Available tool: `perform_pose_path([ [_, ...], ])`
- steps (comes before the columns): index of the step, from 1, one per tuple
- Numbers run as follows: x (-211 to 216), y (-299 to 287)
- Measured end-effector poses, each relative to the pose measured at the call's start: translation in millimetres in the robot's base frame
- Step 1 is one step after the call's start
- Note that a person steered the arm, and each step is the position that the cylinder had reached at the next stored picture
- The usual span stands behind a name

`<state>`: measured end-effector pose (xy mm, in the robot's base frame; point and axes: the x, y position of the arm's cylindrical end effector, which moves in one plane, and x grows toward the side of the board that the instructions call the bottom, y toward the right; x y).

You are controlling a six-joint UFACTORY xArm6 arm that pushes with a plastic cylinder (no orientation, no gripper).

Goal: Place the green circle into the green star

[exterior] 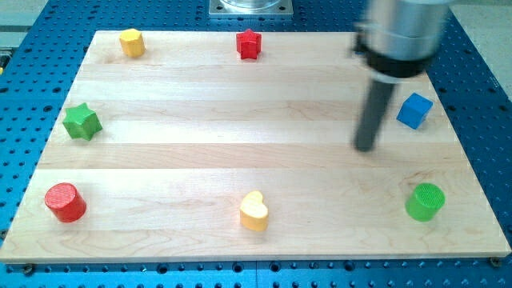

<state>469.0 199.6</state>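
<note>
The green circle (425, 202) is a short green cylinder near the view's bottom right corner of the wooden board (240, 128). The green star (82, 122) lies at the view's left edge of the board, far from the circle. My tip (366, 147) rests on the board above and to the left of the green circle, left of the blue cube (414, 110). It touches no block.
A yellow block (132, 42) and a red star (250, 44) sit along the view's top edge. A red cylinder (65, 202) is at the bottom left. A yellow heart (254, 212) is at the bottom middle. Blue perforated table surrounds the board.
</note>
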Motion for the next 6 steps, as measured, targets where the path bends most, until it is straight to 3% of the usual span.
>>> perform_pose_path([
  [2, 98, 84],
  [3, 109, 34],
  [4, 62, -110],
  [6, -14, -344],
])
